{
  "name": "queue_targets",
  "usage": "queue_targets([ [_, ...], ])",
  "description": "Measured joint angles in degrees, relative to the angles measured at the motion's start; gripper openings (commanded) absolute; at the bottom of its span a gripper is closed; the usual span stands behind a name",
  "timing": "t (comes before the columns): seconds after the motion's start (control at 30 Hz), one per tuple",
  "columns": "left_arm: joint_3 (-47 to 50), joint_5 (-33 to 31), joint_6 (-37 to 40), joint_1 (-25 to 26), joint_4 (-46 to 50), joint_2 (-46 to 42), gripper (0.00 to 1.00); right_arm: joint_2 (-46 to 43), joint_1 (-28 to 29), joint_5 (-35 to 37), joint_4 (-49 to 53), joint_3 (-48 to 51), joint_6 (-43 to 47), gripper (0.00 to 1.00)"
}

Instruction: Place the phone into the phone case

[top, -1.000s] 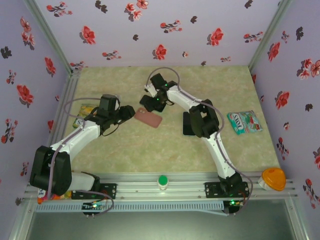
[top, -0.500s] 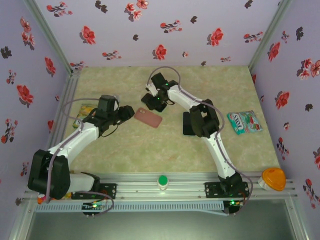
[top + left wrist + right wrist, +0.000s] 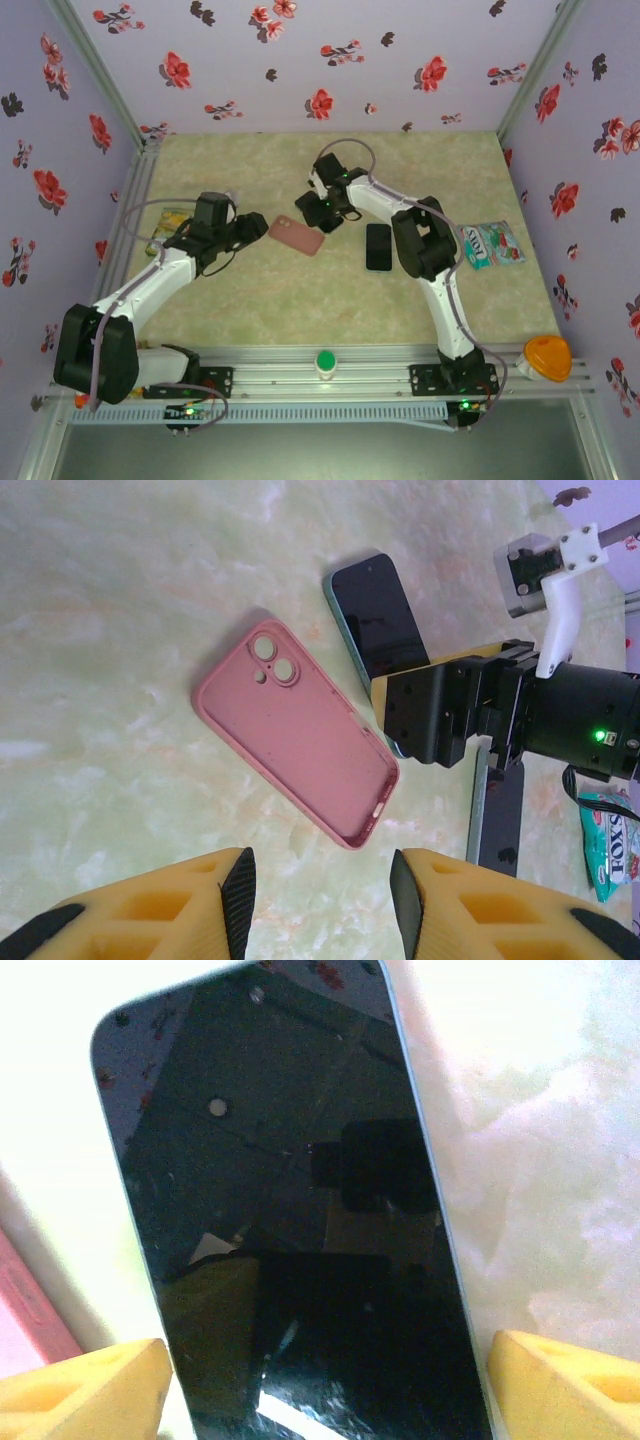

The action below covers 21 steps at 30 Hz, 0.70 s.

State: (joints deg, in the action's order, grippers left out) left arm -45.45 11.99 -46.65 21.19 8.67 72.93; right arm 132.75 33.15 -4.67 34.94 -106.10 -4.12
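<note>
Just right of the pink case (image 3: 295, 742), the right gripper (image 3: 320, 1380) straddles the phone (image 3: 290, 1230), jaws spread (not yet clamped); closing off-centre could skid it away.

White arms, black joints, grey cables, yellow-fingered left claw (image 3: 318, 900).

Even, soft light fills the top external view, the arms casting only faint shadows on the counter (image 3: 300, 290). The left wrist view is bright, with the pink phone case (image 3: 295, 730) sharp. In the right wrist view the counter is blown out white at 2 and 9 o'clock, and the phone (image 3: 290, 1220) screen mirrors dim reflections.
</note>
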Motion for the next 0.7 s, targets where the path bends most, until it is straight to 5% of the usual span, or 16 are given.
queue_targets([
  [0.7, 1.4, 0.0, -1.0, 0.0, 0.0, -2.2, 0.45, 2.5, 0.7, 3.6, 4.6, -5.7, 2.9, 0.91],
])
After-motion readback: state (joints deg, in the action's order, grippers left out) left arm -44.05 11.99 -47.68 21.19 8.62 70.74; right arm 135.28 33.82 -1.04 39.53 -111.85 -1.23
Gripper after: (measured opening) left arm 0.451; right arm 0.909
